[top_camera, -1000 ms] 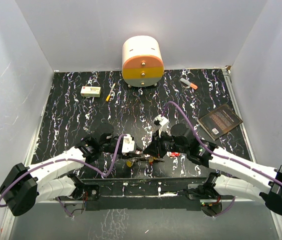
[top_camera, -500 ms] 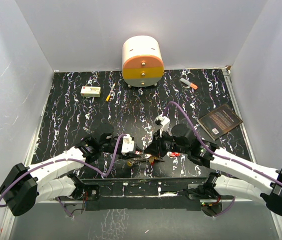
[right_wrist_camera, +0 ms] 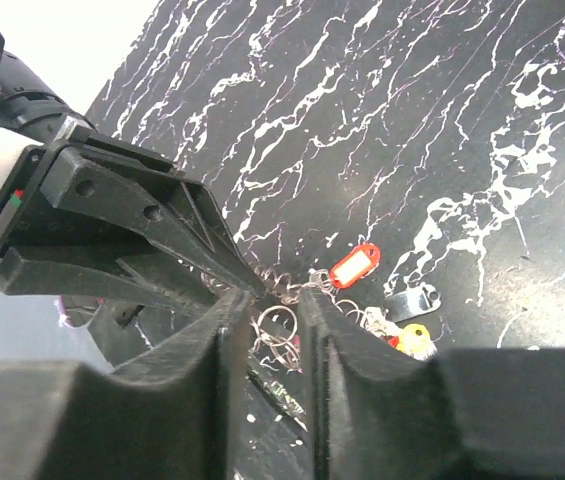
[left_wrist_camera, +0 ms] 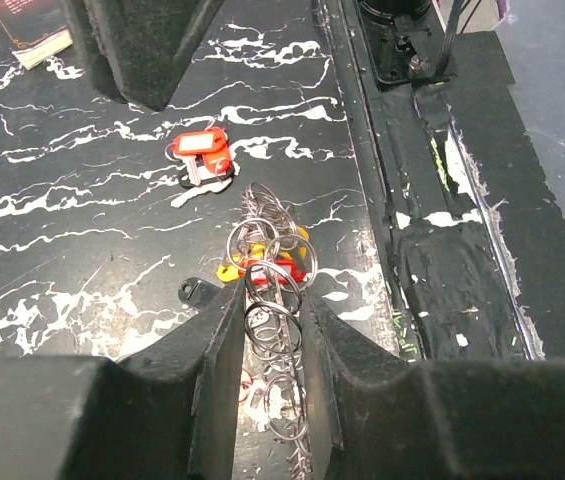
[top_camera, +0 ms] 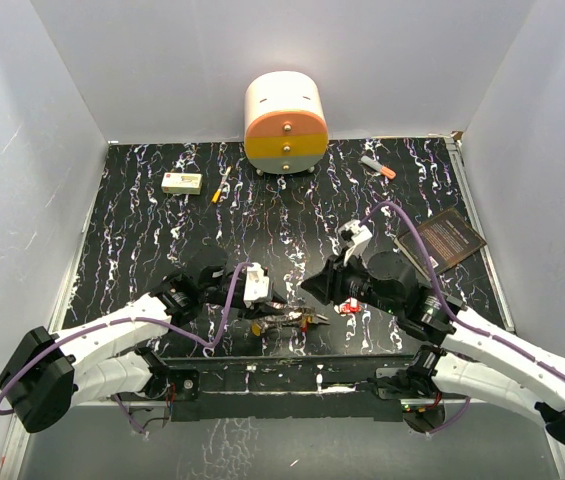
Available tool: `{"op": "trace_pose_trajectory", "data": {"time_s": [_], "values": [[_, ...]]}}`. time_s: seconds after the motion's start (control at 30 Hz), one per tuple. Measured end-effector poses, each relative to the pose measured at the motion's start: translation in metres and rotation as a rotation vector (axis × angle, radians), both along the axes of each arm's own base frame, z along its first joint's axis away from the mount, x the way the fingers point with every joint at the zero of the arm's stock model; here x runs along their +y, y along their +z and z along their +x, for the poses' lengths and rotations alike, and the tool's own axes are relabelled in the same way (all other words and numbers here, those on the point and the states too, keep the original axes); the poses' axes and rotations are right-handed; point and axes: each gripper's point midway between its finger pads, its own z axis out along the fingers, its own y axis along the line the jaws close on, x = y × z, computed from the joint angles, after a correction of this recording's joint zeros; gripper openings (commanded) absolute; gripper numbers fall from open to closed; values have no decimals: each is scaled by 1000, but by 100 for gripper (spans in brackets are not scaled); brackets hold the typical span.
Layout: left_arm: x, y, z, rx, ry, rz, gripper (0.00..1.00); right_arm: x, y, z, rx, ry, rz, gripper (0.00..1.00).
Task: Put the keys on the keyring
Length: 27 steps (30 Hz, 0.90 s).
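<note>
**A:** What fills most of the view?

**B:** The black, white-veined bench [top_camera: 162,240]. A round cream drawer unit [top_camera: 284,122] stands at its far edge, and a dark book [top_camera: 441,240] lies toward the right side.

**A:** And the arms?

**B:** Both reach toward the middle of the near edge. The left hand [left_wrist_camera: 270,305] sits low over the bench, its fingers clamped on the keyring [left_wrist_camera: 265,288] (really a bunch of thin wire loops). The keyring runs down the slot between the fingers and touches both.

**A:** The other one?

**B:** The right hand [right_wrist_camera: 272,298] hangs just beside it, tips pointing at the left hand's tips. Its fingers stand close together with a narrow slot between them. Whether they pinch anything I cannot tell.

**A:** Where are the keys?

**B:** The keys [left_wrist_camera: 262,268], with red and yellow heads, hang above the bench at the left fingertips, touching the loops. A red tag [left_wrist_camera: 200,150] lies apart from them, nearer the right arm.
</note>
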Motion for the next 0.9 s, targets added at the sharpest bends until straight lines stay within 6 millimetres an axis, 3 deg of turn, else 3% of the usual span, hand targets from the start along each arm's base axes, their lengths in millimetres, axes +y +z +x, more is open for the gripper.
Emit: {"op": "trace_pose_trajectory", "data": {"time_s": [0.13, 0.4, 0.67, 0.9], "values": [[-1, 2, 2, 5, 11, -9, 0, 3, -2, -6, 47, 10, 33, 30], [-2, 4, 3, 7, 22, -15, 0, 12, -57, -27, 244, 70, 4, 28], [-3, 6, 5, 3, 27, -20, 0, 18, -53, -33, 283, 95, 39, 34], [-3, 6, 5, 5, 31, -19, 0, 4, -26, -39, 148, 125, 71, 57]]}}
